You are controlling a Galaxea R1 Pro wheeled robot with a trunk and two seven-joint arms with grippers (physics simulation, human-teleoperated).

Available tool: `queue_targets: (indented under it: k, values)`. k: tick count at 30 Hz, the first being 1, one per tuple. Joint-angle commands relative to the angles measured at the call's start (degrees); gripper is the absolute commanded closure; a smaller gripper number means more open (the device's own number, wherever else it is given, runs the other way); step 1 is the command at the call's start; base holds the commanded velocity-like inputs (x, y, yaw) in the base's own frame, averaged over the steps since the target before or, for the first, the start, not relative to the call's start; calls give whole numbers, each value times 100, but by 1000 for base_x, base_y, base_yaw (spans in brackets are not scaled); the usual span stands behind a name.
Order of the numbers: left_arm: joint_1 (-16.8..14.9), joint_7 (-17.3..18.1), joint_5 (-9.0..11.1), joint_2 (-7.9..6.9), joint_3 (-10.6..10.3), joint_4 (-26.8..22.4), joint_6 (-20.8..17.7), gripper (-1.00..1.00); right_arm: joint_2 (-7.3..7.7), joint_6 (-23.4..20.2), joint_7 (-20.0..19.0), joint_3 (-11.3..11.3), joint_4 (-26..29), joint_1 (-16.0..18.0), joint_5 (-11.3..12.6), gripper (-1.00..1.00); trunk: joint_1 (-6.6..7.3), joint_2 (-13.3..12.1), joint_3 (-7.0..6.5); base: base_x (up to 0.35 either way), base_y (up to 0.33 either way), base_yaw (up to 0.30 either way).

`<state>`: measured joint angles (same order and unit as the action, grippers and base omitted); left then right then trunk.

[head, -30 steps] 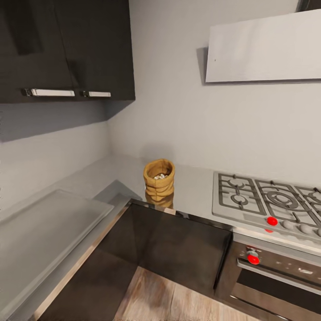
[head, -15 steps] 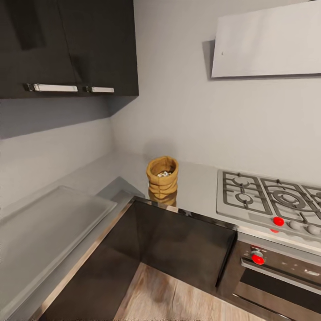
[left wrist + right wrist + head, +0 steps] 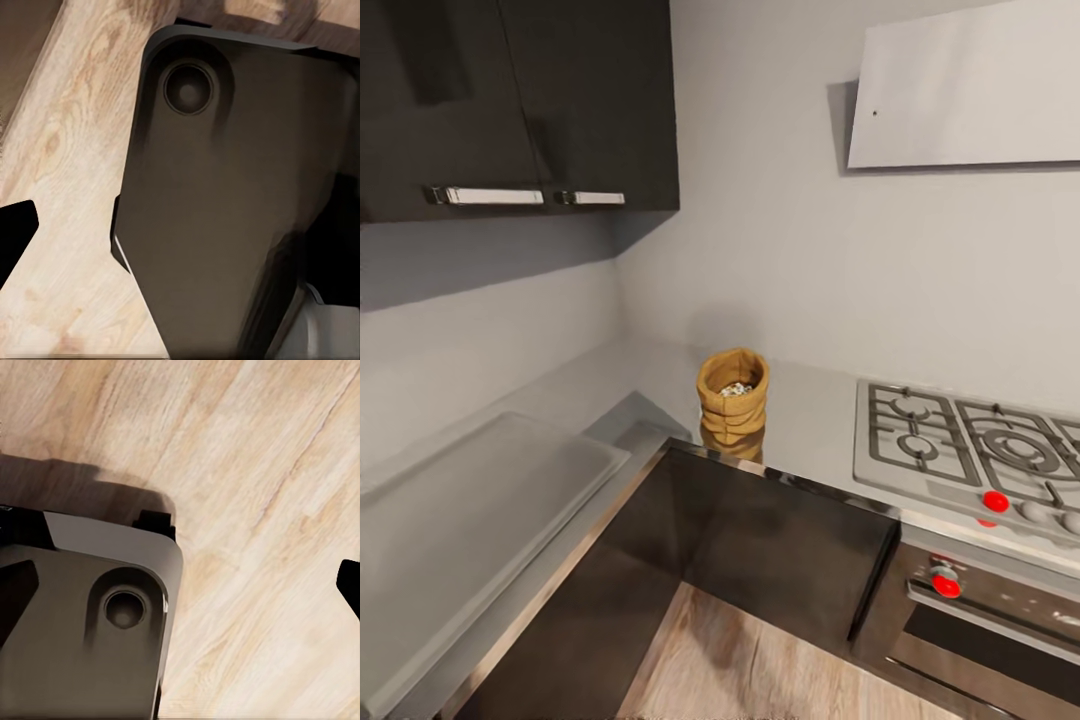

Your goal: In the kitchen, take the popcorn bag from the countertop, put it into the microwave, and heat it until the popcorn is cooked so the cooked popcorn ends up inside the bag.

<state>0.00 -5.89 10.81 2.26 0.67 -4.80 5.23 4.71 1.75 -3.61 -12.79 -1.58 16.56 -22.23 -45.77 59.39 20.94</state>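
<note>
The popcorn bag (image 3: 733,403), a small mustard-yellow sack with a rolled rim, stands upright on the grey steel countertop (image 3: 812,418) near the inner corner. Whitish popcorn (image 3: 736,389) kernels show in its mouth. The microwave is out of view. In the left wrist view, one dark fingertip (image 3: 16,232) of my left gripper (image 3: 180,232) sits at the picture's edge over the wood floor. In the right wrist view, my right gripper (image 3: 187,585) is open, its fingertips (image 3: 15,592) far apart, nothing between them. Both grippers hang low, far from the bag.
A gas hob (image 3: 970,450) with red knobs lies right of the bag, an oven (image 3: 990,630) below it and a flat white hood (image 3: 970,90) above. Dark wall cabinets (image 3: 510,90) hang at the left. A recessed steel panel (image 3: 470,500) fills the left worktop. My dark base (image 3: 225,195) stands on light wood floor (image 3: 760,670).
The whole head picture has shifted, so the camera has moved a little; the bag and hob now sit slightly further right in it. The bag itself has not moved.
</note>
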Motion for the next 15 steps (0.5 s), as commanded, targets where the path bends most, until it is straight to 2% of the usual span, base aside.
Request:
queue_targets:
  k: [1, 9, 15]
  values:
    - [0, -10, 35, 2, 3, -3, 14, -100, 3, 18, -10, -48, -15, 7, -45, -100, 22, -37, -4, 0, 0, 72]
    - [0, -14, 35, 2, 3, -5, 14, -100, 12, 26, -9, -48, -13, 9, -45, -100, 198, -358, -78, 0, 0, 72]
    - [0, -16, 30, 8, 3, -10, 26, -100, 12, 27, -9, -48, -15, 6, -45, -100, 198, -358, -25, 0, 0, 72]
